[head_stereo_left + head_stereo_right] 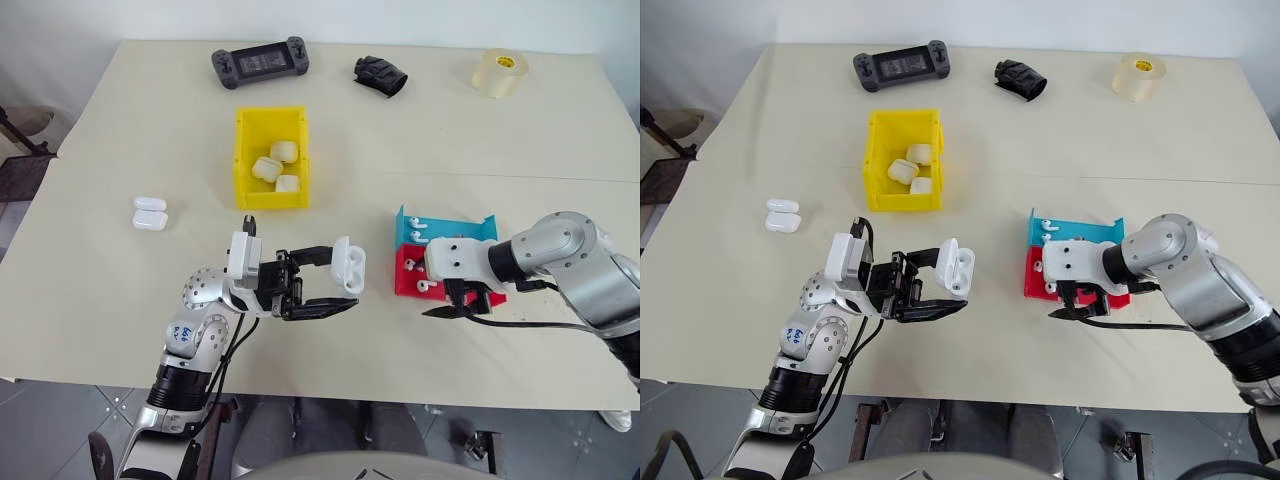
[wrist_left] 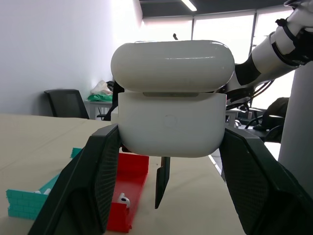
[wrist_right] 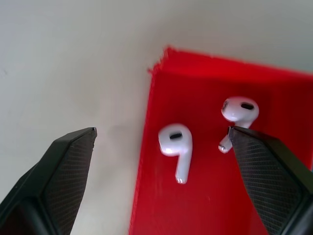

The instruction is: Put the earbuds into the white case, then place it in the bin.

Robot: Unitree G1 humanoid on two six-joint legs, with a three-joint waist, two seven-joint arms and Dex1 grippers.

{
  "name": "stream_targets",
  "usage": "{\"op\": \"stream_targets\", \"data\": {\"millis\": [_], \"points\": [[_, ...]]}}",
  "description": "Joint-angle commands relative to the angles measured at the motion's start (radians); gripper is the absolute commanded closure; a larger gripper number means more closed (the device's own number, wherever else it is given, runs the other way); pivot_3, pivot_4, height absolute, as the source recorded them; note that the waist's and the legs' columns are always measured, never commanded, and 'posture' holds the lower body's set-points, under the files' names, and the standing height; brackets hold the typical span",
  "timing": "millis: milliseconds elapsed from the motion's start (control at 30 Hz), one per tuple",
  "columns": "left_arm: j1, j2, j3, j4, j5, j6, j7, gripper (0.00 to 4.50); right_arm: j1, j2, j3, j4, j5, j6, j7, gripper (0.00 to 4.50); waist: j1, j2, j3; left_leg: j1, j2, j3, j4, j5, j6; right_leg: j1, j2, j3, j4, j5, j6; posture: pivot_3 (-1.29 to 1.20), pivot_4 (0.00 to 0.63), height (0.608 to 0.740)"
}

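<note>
right wrist view: the right gripper [image 3: 161, 156] is hung wide open over the earbuds [image 3: 176, 147] in the red tray [image 3: 205, 205], likely lined up for a pick, while the white case [image 1: 348, 266] is clamped by the left gripper [image 1: 335, 285], held up above the table.

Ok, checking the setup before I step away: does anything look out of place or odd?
Nothing stands out. The white case sits lid open in the left gripper; two earbuds lie in the red tray.

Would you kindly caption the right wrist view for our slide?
Open right gripper poised above two earbuds lying in the red tray.
</note>
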Motion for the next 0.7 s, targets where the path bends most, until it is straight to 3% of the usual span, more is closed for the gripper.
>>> {"op": "stream_targets", "data": {"millis": [33,233,333,533,700], "points": [[0.004,0.008,0.005,-0.043,-0.008,-0.002,0.006,1.76,-0.011,-0.005,-0.013,-0.004,-0.032,-0.033,0.018,0.02,0.0,0.0,0.0,0.0,0.0,0.0,0.0,0.0,0.0,0.0,0.0,0.0,0.0,0.0,0.0,0.0,0.15,0.74],[0.0,0.012,0.005,-0.042,-0.008,-0.002,0.006,1.76,0.0,0.013,-0.012,-0.009,-0.056,-0.041,0.025,0.02,0.0,0.0,0.0,0.0,0.0,0.0,0.0,0.0,0.0,0.0,0.0,0.0,0.0,0.0,0.0,0.0,0.15,0.74],[-0.001,0.015,0.006,-0.043,-0.01,-0.002,0.006,1.76,0.005,0.017,-0.014,-0.01,-0.062,-0.042,0.029,0.63,0.0,0.0,0.0,0.0,0.0,0.0,0.0,0.0,0.0,0.0,0.0,0.0,0.0,0.0,0.0,0.0,0.15,0.74],[-0.002,0.021,0.008,-0.043,-0.013,0.0,0.006,1.76,0.013,0.02,-0.013,-0.017,-0.069,-0.037,0.042,2.56,0.0,0.0,0.0,0.0,0.0,0.0,0.0,0.0,0.0,0.0,0.0,0.0,0.0,0.0,0.0,0.0,0.15,0.74],[-0.004,0.022,0.01,-0.041,-0.013,-0.001,0.006,1.76,0.012,0.02,-0.01,-0.013,-0.078,-0.042,0.044,2.56,0.0,0.0,0.0,0.0,0.0,0.0,0.0,0.0,0.0,0.0,0.0,0.0,0.0,0.0,0.0,0.0,0.15,0.74]]}}
